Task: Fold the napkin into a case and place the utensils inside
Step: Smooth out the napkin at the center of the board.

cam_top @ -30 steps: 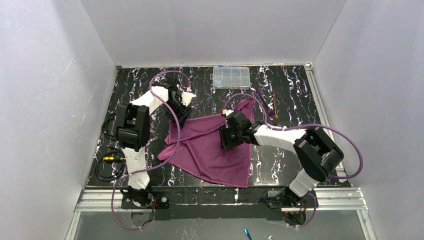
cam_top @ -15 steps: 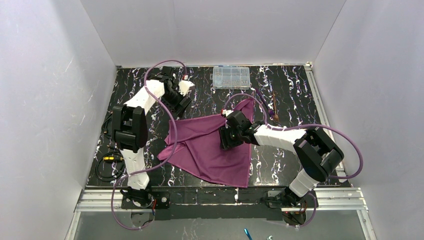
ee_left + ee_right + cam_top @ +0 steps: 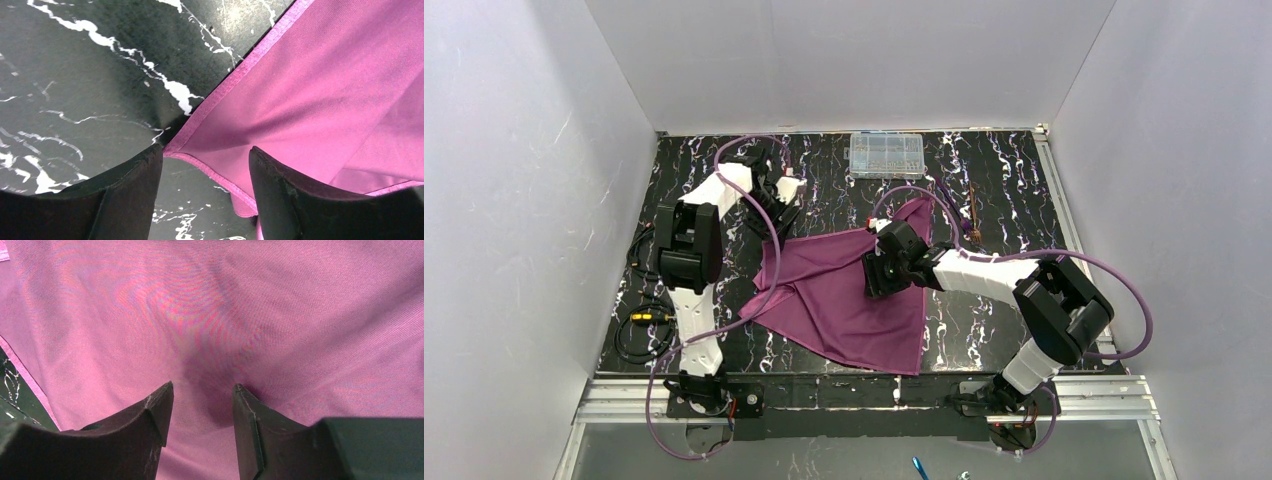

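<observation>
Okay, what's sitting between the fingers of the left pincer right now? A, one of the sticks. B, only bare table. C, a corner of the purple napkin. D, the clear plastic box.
C: the left wrist view shows the left pincer open, with a hemmed corner of the napkin lying in the gap between its fingers.

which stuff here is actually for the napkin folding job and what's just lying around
For the job:
napkin, spread out with one corner folded over
utensils, two thin sticks lying just right of its far corner

Just lying about:
clear compartment box, at the far edge
black cables, at the left edge
</observation>
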